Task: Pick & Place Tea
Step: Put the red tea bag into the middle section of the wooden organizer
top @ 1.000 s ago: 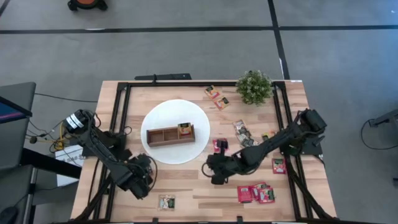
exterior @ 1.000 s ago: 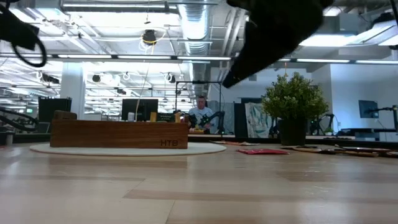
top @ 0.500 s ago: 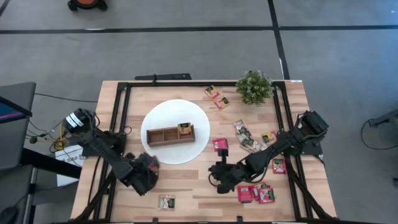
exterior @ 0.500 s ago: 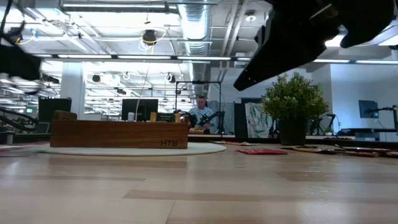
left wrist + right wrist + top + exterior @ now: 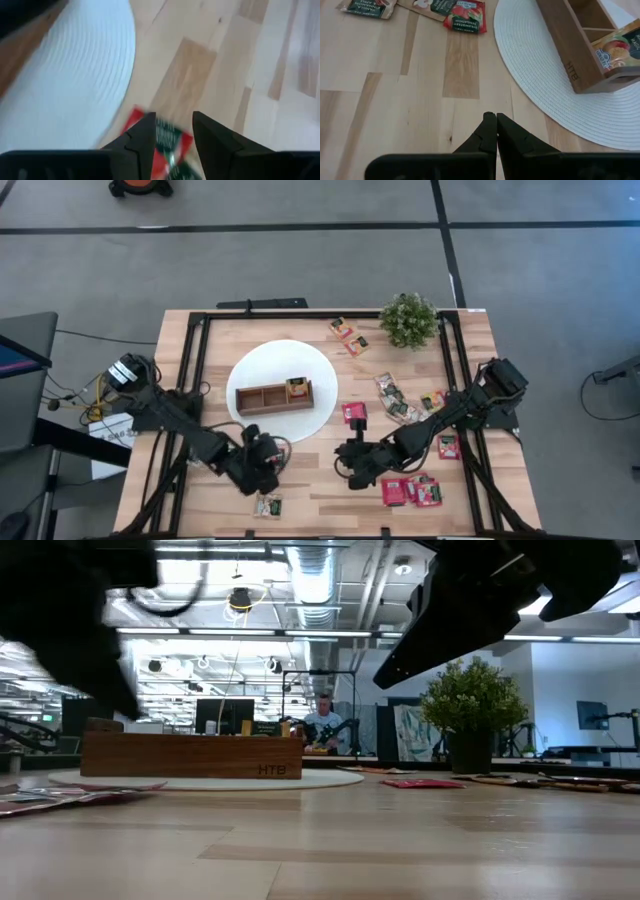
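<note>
High view: left gripper [image 5: 262, 470] reaches low over the table's near edge, just above a red sachet (likely its next pick). Left wrist view: fingers [image 5: 142, 137] spread, framing a red sachet [image 5: 167, 137], not pinching it. Right wrist view: right gripper [image 5: 496, 131] pressed together, empty, beside the white disc [image 5: 540, 75]

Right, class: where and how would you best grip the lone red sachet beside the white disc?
Probably from straight above, pinching across two opposite edges: the red sachet lies flat on the table with no raised side, just clear of the white disc.
</note>
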Controlling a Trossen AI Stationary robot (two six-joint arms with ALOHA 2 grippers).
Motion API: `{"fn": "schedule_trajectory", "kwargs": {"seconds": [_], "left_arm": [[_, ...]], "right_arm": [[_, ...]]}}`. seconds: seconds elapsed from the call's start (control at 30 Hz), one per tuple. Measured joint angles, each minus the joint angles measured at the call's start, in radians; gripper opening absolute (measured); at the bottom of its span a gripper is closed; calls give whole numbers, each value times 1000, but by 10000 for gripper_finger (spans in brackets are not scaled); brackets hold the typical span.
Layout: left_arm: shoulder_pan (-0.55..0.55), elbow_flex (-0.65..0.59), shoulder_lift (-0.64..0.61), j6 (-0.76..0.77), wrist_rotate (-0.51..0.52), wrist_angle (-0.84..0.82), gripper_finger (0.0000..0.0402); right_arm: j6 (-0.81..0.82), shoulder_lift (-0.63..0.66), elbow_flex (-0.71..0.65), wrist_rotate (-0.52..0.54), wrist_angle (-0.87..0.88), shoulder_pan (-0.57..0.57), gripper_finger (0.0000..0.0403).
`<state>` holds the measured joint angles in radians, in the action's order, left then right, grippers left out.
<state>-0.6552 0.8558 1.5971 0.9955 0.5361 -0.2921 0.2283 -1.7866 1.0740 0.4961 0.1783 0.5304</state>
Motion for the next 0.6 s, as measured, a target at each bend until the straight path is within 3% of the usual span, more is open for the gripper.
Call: {"fn": "schedule_trajectory", "kwargs": {"seconds": [0.27,0.37,0.47,0.6], "left_arm": [[164,126,143,-560,-307,-24,175],[196,167,213,-685,-380,-106,186],[209,196,245,-740,-373,-162,184],[206,196,244,-748,-240,-171,172]], "right_arm": [[0,-1,0,-2,0,-2,3],[0,-1,0,-2,1,-2,3],[0,-1,0,-2,1,-2,3],[1,-1,1,-8,4,0,3]]}}
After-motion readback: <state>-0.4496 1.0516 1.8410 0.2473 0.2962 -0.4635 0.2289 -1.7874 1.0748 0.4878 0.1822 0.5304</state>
